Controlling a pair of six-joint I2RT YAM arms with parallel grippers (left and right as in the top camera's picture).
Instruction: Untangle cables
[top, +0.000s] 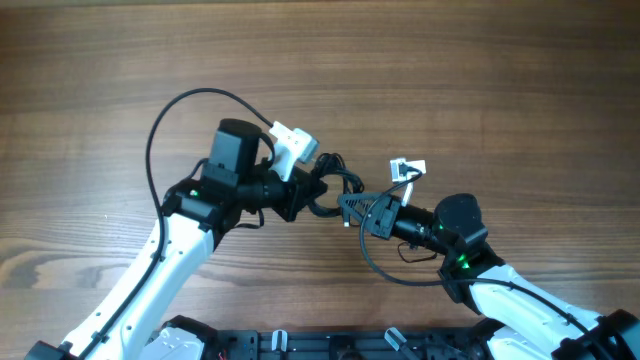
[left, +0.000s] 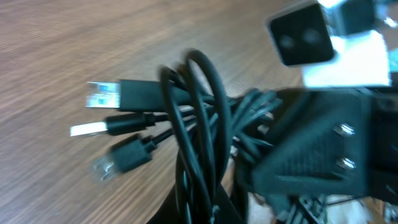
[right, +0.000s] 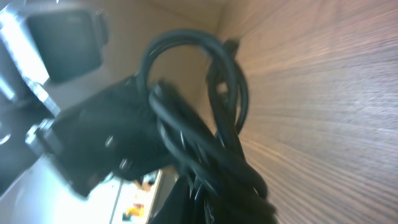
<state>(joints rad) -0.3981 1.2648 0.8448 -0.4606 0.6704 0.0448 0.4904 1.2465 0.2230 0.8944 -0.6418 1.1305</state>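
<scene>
- At the middle of the brown wooden table (top: 480, 80), the thin black flexible cables (top: 335, 183) are one looped clump between both arms, so I'd say nothing's really untangled yet. Only the silver USB plug ends (left: 102, 96) stick out free.
- Left gripper (top: 303, 190) reaches in from 9 o'clock, right against the clump; it's pinched closed on the cables.
- Right gripper (top: 350, 208) comes in from 4 o'clock and looks pinched closed on a few strands.

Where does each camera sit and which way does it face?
Overhead: above the table, facing down; both arms, left claw and right claw at the cables.
Left wrist: on the left arm, facing the plugs and right claw.
Right wrist: on the right arm, facing the left claw.
All share the cables.
</scene>
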